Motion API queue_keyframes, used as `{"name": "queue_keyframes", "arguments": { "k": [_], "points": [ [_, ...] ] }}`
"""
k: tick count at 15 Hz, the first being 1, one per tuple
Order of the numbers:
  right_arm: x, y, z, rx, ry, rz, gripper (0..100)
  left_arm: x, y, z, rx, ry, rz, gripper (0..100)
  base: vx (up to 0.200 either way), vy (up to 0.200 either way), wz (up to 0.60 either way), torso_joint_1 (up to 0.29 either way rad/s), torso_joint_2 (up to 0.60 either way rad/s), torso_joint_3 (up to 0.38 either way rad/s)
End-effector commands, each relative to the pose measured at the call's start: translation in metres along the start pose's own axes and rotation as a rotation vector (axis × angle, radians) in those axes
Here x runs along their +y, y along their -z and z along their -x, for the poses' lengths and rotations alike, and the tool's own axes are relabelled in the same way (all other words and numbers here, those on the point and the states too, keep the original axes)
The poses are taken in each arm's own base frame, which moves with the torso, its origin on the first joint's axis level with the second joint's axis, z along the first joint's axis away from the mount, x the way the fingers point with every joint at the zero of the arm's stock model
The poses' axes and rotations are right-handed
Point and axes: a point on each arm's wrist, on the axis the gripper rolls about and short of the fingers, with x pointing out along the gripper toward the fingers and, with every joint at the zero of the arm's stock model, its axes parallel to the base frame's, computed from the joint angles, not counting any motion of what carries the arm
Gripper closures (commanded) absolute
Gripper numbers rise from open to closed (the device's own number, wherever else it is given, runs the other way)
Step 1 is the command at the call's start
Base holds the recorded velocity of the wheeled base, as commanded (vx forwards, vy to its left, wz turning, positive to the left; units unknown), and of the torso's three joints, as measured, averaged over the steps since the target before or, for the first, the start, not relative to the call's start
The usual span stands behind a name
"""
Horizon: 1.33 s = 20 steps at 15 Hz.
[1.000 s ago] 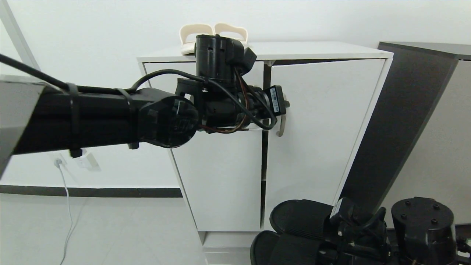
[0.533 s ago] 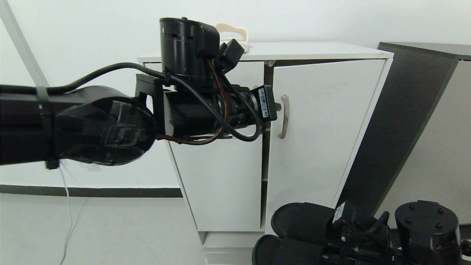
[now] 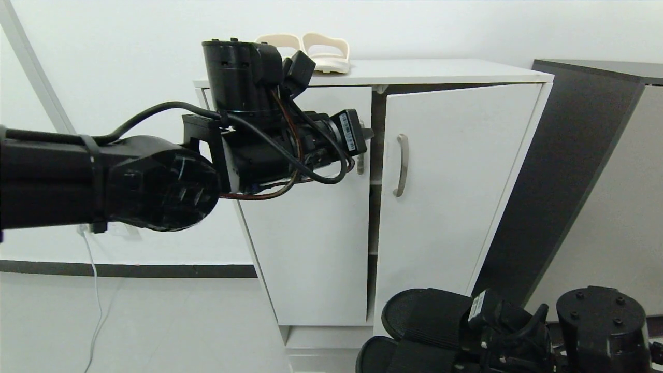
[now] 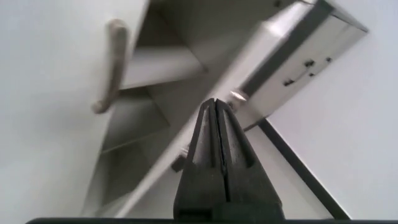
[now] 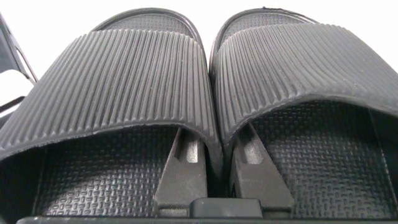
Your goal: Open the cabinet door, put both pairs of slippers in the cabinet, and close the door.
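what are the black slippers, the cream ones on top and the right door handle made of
The black slippers look like matte rubber or foam: ribbed straps and a pebbled footbed seem moulded. The cream slippers are probably similar moulded foam, matte, but too far to be sure. The right door handle looks like brushed metal, grey with a soft sheen; coated plastic is possible.

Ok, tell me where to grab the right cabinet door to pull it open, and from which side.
On the right door, take the handle at the middle of its upright bar. It stands off the panel, fixed at its ends, so fingers can straddle it. Come from the front with the left pincer, shut beside it; already ajar, the door likely hinges on the right.
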Motion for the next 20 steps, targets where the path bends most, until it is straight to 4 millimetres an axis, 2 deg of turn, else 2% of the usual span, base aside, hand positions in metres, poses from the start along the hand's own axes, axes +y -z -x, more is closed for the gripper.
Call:
{"name": "queue_keyframes", "arguments": {
  "k": [1, 3, 5, 10, 17, 20],
  "points": [
    [0.000, 0.000, 0.000, 0.003, -0.002, 0.004, 100, 0.017, 0.006, -0.015, 0.014, -0.037, 0.008, 100, 0.000, 0.000, 0.00, 0.000, 0.00, 0.000],
    [0.000, 0.001, -0.001, 0.009, -0.003, 0.006, 100, 0.029, -0.001, -0.039, -0.025, -0.045, 0.007, 100, 0.000, 0.000, 0.00, 0.000, 0.00, 0.000],
    [0.001, 0.002, -0.002, 0.010, -0.004, 0.007, 100, 0.032, -0.002, -0.051, -0.023, -0.046, 0.016, 100, 0.000, 0.000, 0.00, 0.000, 0.00, 0.000],
    [0.002, 0.001, -0.002, 0.010, -0.008, 0.011, 100, 0.019, 0.001, -0.050, 0.046, 0.024, 0.038, 100, 0.000, 0.000, 0.00, 0.000, 0.00, 0.000],
    [0.006, 0.001, -0.001, 0.007, -0.019, 0.020, 100, 0.021, 0.002, -0.059, 0.064, 0.014, 0.042, 100, 0.000, 0.000, 0.00, 0.000, 0.00, 0.000],
    [0.007, 0.002, -0.001, 0.011, -0.025, 0.022, 100, 0.013, 0.013, -0.060, 0.097, 0.026, 0.045, 100, -0.200, 0.000, 0.00, 0.007, 0.00, -0.001]
  ]
}}
